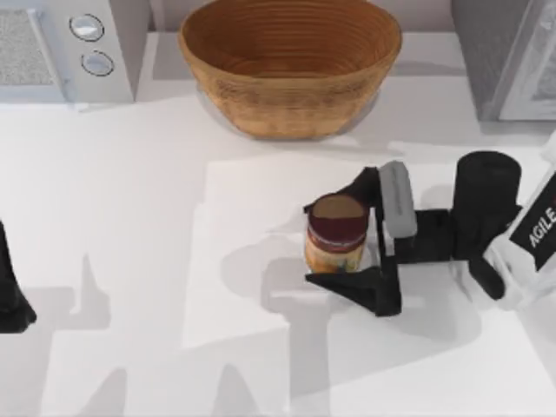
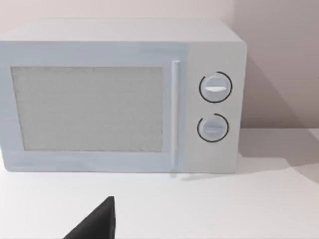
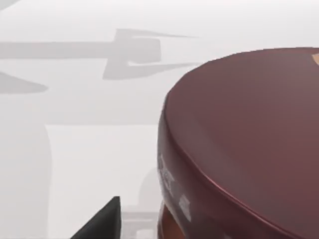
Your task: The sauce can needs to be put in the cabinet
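Maroon-topped, the sauce can stands upright on your white bench, right of centre, below the woven basket at the far edge. Your right gripper straddles it, fingers spread, one either side. Your left gripper is parked at the left edge; I cannot tell its state.

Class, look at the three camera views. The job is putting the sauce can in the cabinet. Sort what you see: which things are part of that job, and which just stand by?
Part of the job:
- sauce can, upright on the table
- right gripper, fingers open either side of the can

Standing by:
- woven basket, at the back
- microwave, back left
- left gripper, parked at the table's left edge
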Motion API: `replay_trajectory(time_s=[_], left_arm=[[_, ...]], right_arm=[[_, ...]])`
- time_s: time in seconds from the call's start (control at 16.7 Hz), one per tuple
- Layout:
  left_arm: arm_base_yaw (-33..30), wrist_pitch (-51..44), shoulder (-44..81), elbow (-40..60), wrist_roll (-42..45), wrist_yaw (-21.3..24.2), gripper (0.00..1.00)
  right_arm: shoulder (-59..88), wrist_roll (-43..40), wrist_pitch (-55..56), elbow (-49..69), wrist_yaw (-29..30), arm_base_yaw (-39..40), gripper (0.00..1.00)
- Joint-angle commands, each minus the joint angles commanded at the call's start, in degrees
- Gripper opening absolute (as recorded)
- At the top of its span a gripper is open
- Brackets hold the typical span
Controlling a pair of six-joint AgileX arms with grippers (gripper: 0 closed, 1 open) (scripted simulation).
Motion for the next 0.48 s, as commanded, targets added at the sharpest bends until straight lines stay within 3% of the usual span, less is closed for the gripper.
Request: replay_trajectory(time_s=[0.48], left_arm=[[0.00,0.00,0.00,0.00,0.00,0.00,1.00]], right_arm=[[0.00,0.00,0.00,0.00,0.00,0.00,0.25]])
